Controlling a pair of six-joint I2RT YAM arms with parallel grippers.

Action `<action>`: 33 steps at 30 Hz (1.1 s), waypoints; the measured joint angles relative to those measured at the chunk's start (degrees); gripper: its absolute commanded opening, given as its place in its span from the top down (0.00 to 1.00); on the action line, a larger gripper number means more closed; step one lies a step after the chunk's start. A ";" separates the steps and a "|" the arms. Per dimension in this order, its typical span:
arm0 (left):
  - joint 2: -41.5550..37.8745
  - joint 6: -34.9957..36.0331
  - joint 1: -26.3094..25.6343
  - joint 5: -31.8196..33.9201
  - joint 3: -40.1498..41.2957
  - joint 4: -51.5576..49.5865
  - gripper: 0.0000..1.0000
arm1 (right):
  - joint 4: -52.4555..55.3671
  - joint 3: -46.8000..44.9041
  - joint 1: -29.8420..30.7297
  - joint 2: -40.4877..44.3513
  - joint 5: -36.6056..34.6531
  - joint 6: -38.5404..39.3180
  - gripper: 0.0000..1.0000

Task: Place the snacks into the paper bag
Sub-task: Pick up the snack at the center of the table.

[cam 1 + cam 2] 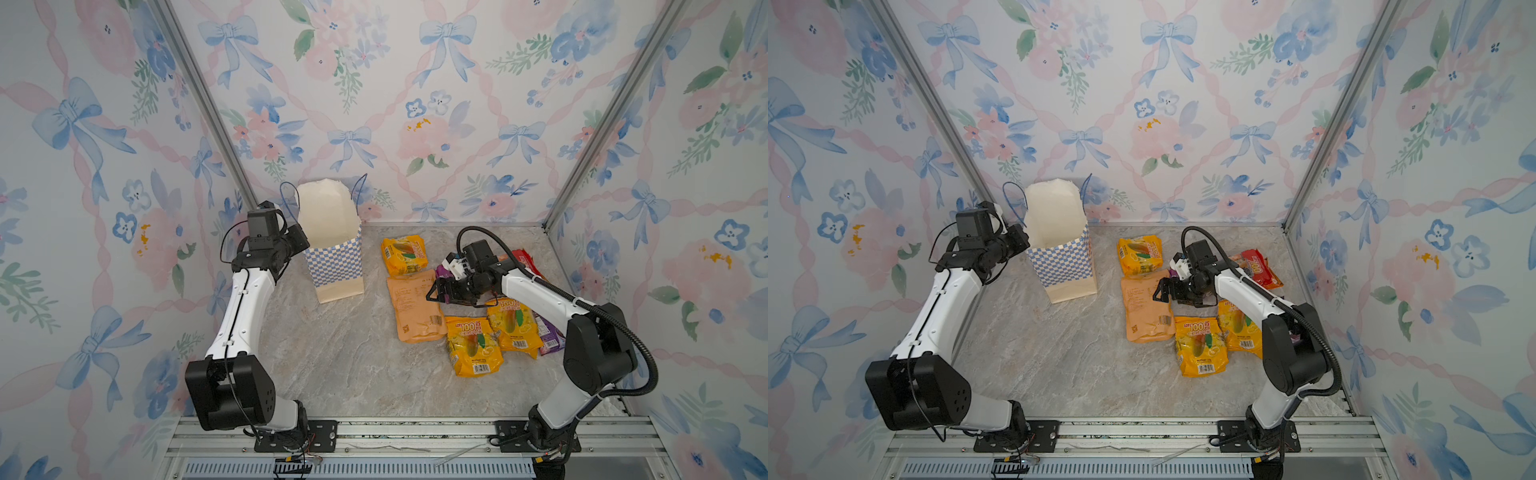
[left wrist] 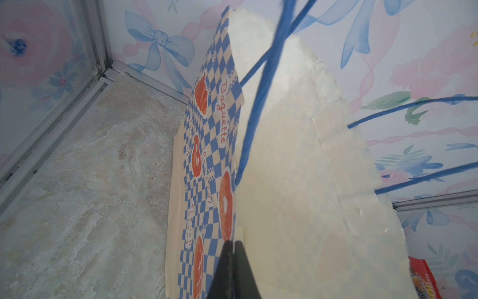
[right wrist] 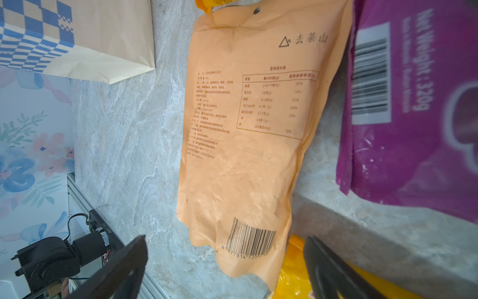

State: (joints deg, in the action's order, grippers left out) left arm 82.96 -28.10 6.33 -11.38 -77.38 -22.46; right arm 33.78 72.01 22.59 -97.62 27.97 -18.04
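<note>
just under right pincer (image 1: 433, 293): orange-tan pouch (image 1: 409, 316)

Snacks (image 1: 415, 309) right of the paper bag (image 1: 334, 266)

We see bright, soft, even light; shadows on the worktop (image 1: 353, 365) are faint. In both top views, edges stretch toward ten and two o'clock. Up close, the purple packet (image 3: 413, 103) blurs.

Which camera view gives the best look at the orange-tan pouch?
The right wrist view: the orange-tan pouch fills the frame, printed table and barcode visible. Both top views show the pouch nearly whole but small, the open right gripper over its edge. The left wrist view misses it.
</note>
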 measured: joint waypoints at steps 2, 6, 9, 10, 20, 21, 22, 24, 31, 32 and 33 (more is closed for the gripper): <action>0.22 0.00 0.11 -0.48 0.00 0.00 1.00 | -0.17 -0.09 -0.04 -0.24 0.22 0.00 0.04; 0.26 0.00 0.55 -2.89 0.00 0.02 1.00 | -1.20 -0.09 -0.04 -2.25 0.42 0.00 0.03; 0.26 0.07 0.85 -4.85 0.00 0.00 1.00 | -1.81 -0.07 -0.04 -4.76 0.59 -0.02 0.03; 0.26 0.15 0.87 -5.42 0.00 0.00 1.00 | -1.90 -0.07 -0.04 -5.53 0.61 0.00 0.02; 0.02 0.61 1.49 -10.95 0.15 0.02 1.00 | -2.97 0.04 -0.04 -9.51 0.74 0.00 0.01; -0.39 0.63 1.57 -11.45 0.50 0.00 1.00 | -2.99 0.17 -0.04 -9.68 0.76 0.00 0.01; -0.90 0.61 1.60 -11.87 0.94 0.00 1.00 | -3.02 0.33 -0.07 -9.92 0.76 -0.02 0.01; -2.60 0.61 1.64 -12.79 2.29 0.00 1.00 | -3.19 0.66 -0.07 -10.45 0.79 0.00 0.02; -8.63 0.42 1.64 -16.20 5.57 -0.15 1.00 | -3.41 1.29 -0.07 -12.50 1.11 -0.28 0.03; -9.25 0.39 1.66 -16.61 5.95 -0.13 1.00 | -3.52 1.29 -0.04 -12.55 1.40 -0.50 0.03; -9.88 0.37 1.66 -17.07 6.36 -0.15 1.00 | -3.69 1.29 -0.04 -12.59 1.73 -0.85 0.04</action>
State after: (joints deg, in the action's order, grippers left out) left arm 73.08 -27.73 7.99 -28.45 -71.02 -22.61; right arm 30.09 73.30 22.55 -110.21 29.69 -18.90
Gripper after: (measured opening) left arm 0.049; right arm 0.969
